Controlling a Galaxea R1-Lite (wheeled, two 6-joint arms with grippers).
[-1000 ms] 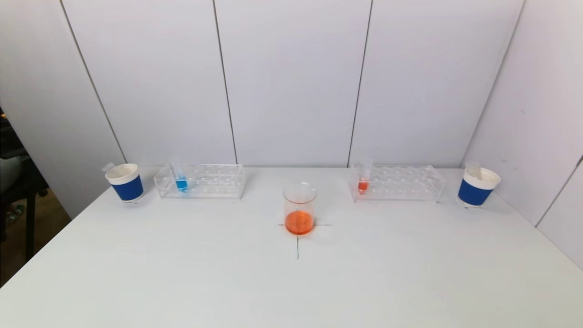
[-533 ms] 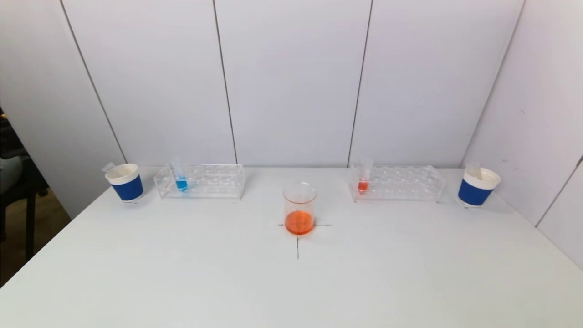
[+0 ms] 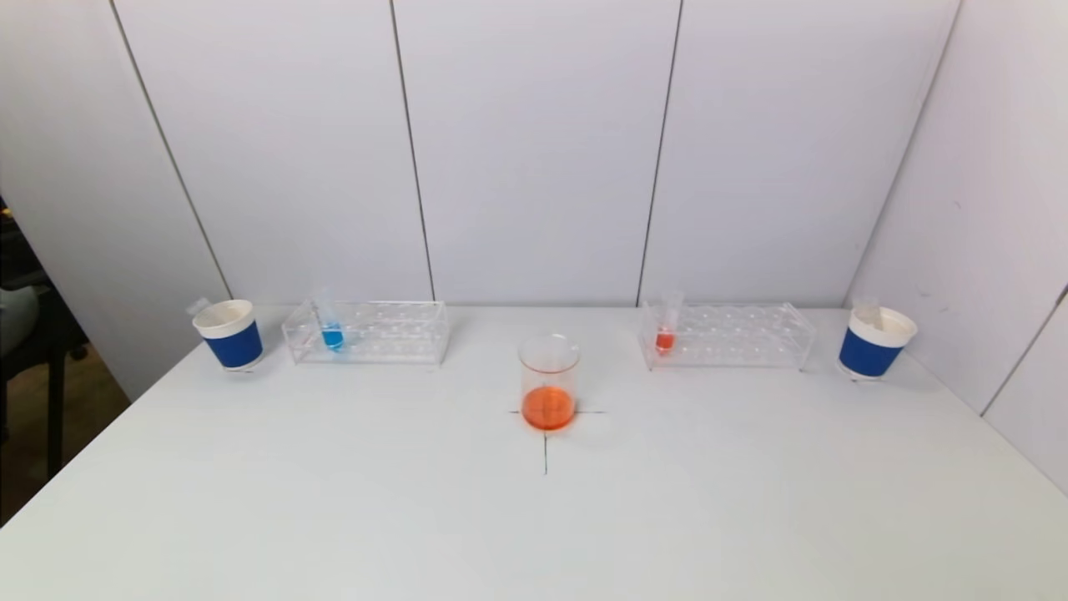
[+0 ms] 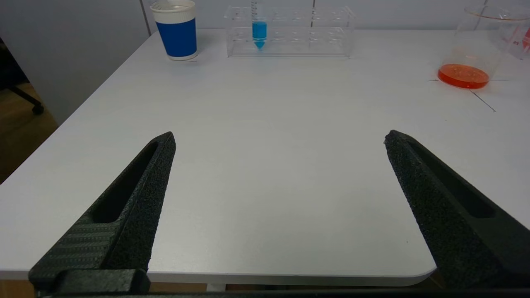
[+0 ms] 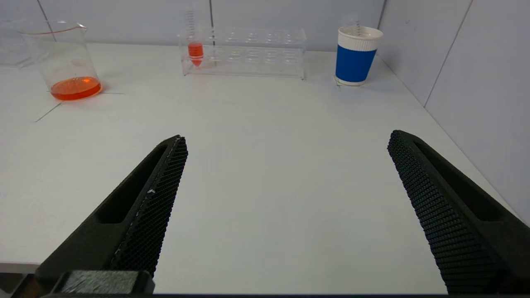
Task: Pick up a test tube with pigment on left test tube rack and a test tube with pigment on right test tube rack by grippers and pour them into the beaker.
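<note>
A white desk (image 3: pixel 334 501) is enclosed at the back and on the right by pale grey wall panels (image 3: pixel 534 150) divided by thin dark seams. Brown floor (image 3: pixel 75 417) and a dark chair (image 3: pixel 25 317) are seen past the desk's left edge.

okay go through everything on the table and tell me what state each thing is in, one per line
Left gripper: open, empty, at the table's near edge.
Right gripper: open, empty, at the near edge.
Blue test tube: upright in the left rack.
Orange test tube: upright in the right rack.
Beaker: upright, orange liquid at the bottom.
Left paper cup: upright.
Right paper cup: upright.
</note>
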